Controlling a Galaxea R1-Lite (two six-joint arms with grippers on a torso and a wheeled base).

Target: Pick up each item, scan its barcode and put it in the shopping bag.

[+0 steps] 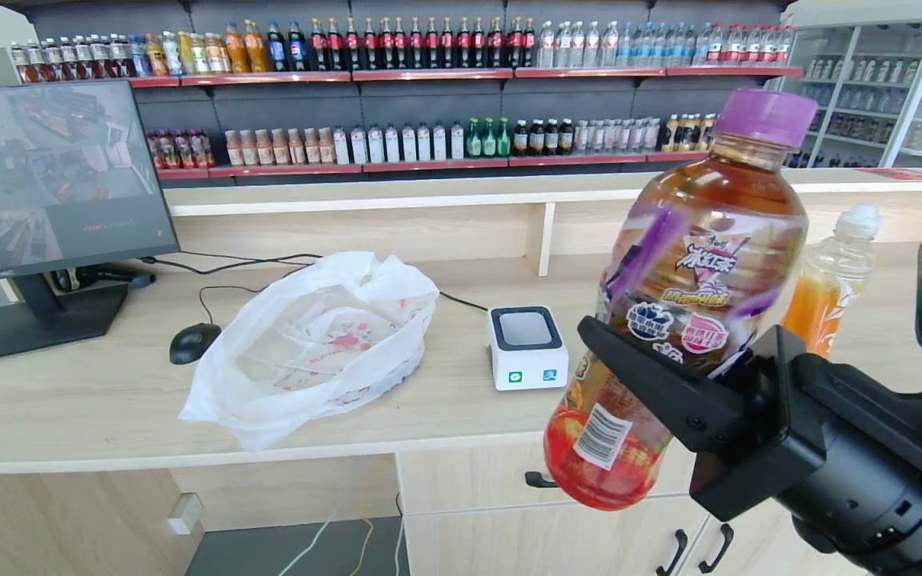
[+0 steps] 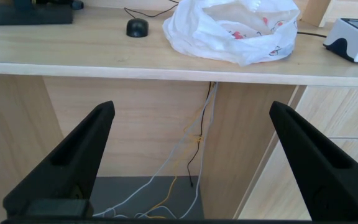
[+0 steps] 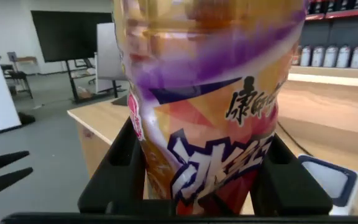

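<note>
Right gripper (image 1: 677, 352) pinches the tea bottle (image 1: 701, 240) around its lower half; I see the bottle tilted in the air, purple cap up, right of the scanner (image 1: 527, 346). Left gripper (image 2: 191, 112) is spread wide, below the counter (image 2: 104, 56) edge; the shopping bag (image 2: 235, 31) lies on the counter.

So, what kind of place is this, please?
Most likely a shop checkout: shelves of bottled drinks behind, a barcode scanner and a shopping bag on the counter.
</note>
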